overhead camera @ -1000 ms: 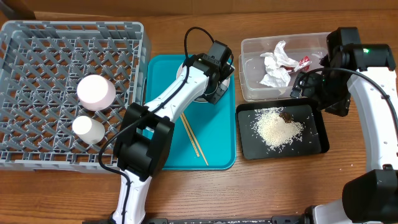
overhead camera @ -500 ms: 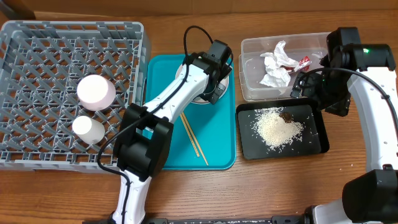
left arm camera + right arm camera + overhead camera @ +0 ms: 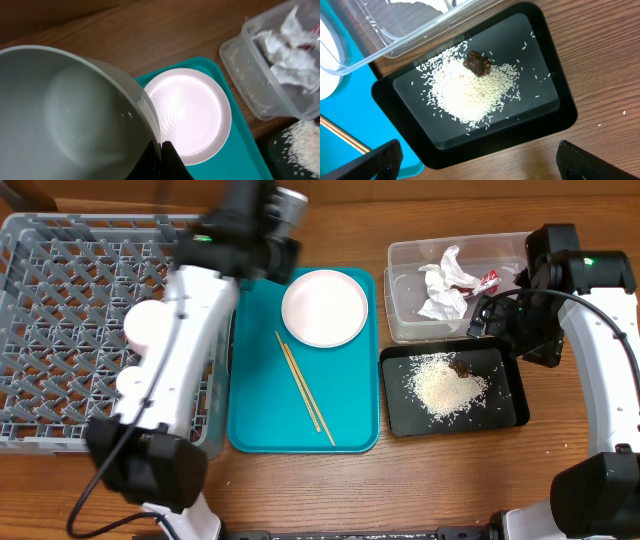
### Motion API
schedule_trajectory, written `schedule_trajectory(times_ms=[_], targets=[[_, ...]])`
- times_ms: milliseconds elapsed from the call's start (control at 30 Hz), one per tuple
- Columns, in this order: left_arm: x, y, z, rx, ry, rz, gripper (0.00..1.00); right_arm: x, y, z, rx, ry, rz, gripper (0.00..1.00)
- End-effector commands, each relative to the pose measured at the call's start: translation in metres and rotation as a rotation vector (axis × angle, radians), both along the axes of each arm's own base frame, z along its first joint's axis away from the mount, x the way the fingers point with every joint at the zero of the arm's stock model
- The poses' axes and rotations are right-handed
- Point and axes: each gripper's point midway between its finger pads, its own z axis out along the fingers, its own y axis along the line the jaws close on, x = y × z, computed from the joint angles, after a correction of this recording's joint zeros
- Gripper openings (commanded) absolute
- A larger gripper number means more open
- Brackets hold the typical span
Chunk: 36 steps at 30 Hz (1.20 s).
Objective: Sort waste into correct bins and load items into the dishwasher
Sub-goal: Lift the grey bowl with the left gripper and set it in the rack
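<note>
Left gripper [image 3: 161, 156] is clamping the rim of the grey bowl [image 3: 70, 110], with the pale inside facing the wrist cam. In overhead the left arm is showing blurred over the dish rack's [image 3: 60, 270] right wall, toward the back edge (bowl is hard to make out there). Right gripper [image 3: 485, 167] is hanging wide open with nothing in it, near the black tray [image 3: 505, 415]. That tray is holding the rice [image 3: 445, 385] plus a brown bit [image 3: 477, 63]. Clear tub [image 3: 400, 320] is sitting just behind it, holding the napkin [image 3: 445, 280] and the red wrapper [image 3: 488, 278]. White plate [image 3: 325, 307] is lying on the teal tray [image 3: 255, 420], with the chopsticks [image 3: 305, 387] just beside it. Pink bowl [image 3: 148, 325] and white cup [image 3: 133, 383] are sitting in the rack, partly hidden by the arm.
</note>
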Motion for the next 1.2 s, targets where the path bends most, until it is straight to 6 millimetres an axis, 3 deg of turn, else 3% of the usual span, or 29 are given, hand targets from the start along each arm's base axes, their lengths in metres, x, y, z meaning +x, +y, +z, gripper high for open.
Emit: schedule_trajectory(times_ms=[0,133,300,467,767,967,1167], targets=[[-0.002,0.008,0.016,-0.252,0.029,-0.093,0.04,-0.001,-0.002,0.013,-0.015,-0.045,-0.001,1.0],[0.002,0.042,0.025,-0.414,0.021,-0.121,0.04,-0.001,-0.002,0.013,-0.015,-0.045,-0.001,1.0],[0.009,0.085,0.021,-0.515,0.02,-0.085,0.04,-0.001,-0.002,0.013,-0.015,-0.045,-0.001,1.0],[0.013,0.107,0.014,-0.669,0.008,-0.138,0.04,-0.001,-0.002,0.013,-0.014,-0.045,-0.001,1.0],[0.026,0.152,-0.015,-0.947,0.013,-0.146,0.04,-0.002,-0.002,0.013,-0.014,-0.04,-0.001,1.0],[0.031,0.18,-0.054,-1.009,0.067,-0.063,0.04,-0.002,-0.002,0.013,-0.014,-0.041,-0.002,1.0],[0.03,0.207,-0.076,-1.037,0.089,0.009,0.05,-0.002,-0.002,0.013,-0.014,-0.038,-0.002,1.0]])
